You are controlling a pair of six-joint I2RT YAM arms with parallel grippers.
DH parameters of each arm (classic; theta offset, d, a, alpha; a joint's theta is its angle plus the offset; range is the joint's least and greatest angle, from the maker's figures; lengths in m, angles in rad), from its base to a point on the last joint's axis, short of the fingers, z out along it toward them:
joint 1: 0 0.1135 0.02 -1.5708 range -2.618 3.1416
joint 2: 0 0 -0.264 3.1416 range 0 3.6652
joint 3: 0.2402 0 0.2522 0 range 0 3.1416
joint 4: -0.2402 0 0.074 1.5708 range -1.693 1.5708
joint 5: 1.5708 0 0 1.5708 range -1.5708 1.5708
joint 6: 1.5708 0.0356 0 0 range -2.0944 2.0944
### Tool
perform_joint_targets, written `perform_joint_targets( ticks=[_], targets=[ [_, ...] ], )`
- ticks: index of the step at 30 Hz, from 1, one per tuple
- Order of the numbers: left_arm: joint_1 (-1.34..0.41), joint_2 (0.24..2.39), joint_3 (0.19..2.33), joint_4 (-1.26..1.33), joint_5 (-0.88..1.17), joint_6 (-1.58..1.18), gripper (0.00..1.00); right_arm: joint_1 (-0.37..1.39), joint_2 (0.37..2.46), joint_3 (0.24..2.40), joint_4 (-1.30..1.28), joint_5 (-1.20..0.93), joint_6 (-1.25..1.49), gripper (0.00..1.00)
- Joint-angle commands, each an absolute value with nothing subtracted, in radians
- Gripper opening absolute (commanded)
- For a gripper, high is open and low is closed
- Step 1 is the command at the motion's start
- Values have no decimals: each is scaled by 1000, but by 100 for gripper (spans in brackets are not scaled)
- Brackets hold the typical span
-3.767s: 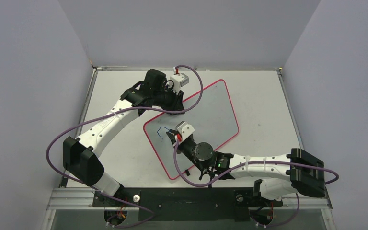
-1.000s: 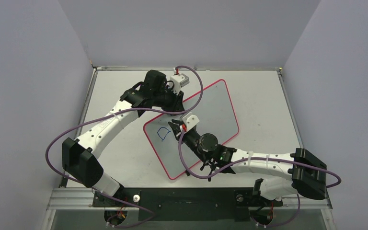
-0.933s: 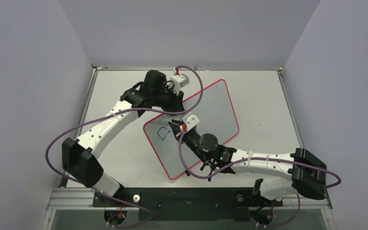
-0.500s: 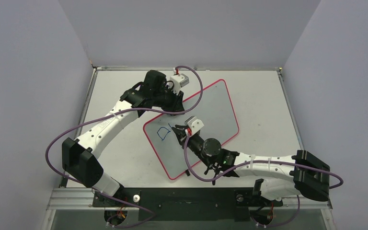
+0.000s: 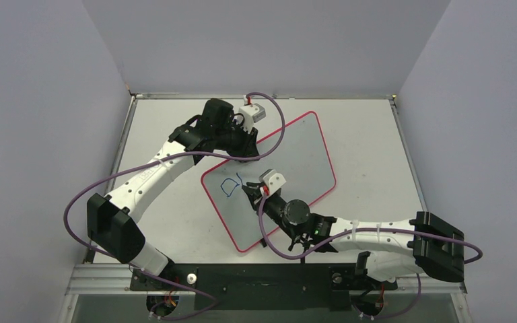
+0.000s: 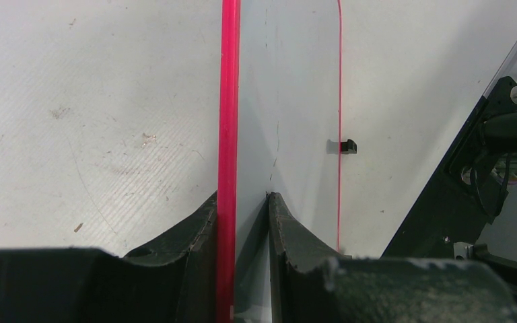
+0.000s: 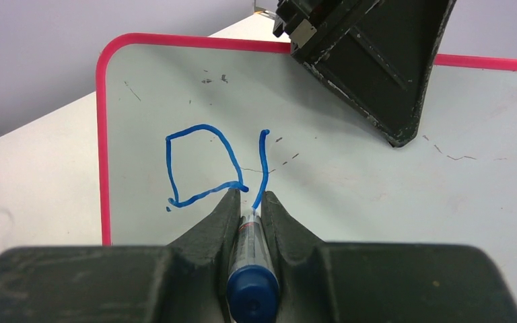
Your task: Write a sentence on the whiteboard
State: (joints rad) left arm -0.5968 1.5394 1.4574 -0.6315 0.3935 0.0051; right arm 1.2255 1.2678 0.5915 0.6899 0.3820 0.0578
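The whiteboard (image 5: 295, 151) lies tilted on the table, with a red-pink rim. The sentence (image 5: 229, 186) is a blue boxy "D" plus one stroke beside it. My left gripper (image 5: 246, 156) is shut on the whiteboard's far-left edge; in the left wrist view its fingers (image 6: 279, 222) pinch the rim of the whiteboard (image 6: 289, 101). My right gripper (image 5: 249, 192) is shut on a blue marker (image 7: 249, 262). The right gripper (image 7: 249, 198) holds the tip at the stroke's lower end, next to the sentence (image 7: 198, 165) on the whiteboard (image 7: 377, 195).
A small black clip (image 6: 343, 146) sits on the whiteboard's near rim. The left gripper's black finger (image 7: 377, 67) stands on the board above the writing. Purple cables (image 5: 269, 232) loop over the near part of the board. Grey walls enclose the table (image 5: 370, 134).
The right gripper closed the "D", lifted to its right, then drew a short downward stroke beside it, moving toward the near edge. The left gripper has not moved.
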Motion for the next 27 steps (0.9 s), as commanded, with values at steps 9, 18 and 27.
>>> perform_joint_targets(
  ticks=[9,18,27],
  targets=[
    [-609,1537,1436,-667,242,121,0,1217,1294,703,652,428,-29,0],
    [-610,1536,1435,-666,242,121,0,1195,1310,743,649,433,-57,0],
    [-611,1537,1435,-667,241,121,0,1178,1321,768,637,448,-82,0]
  ],
)
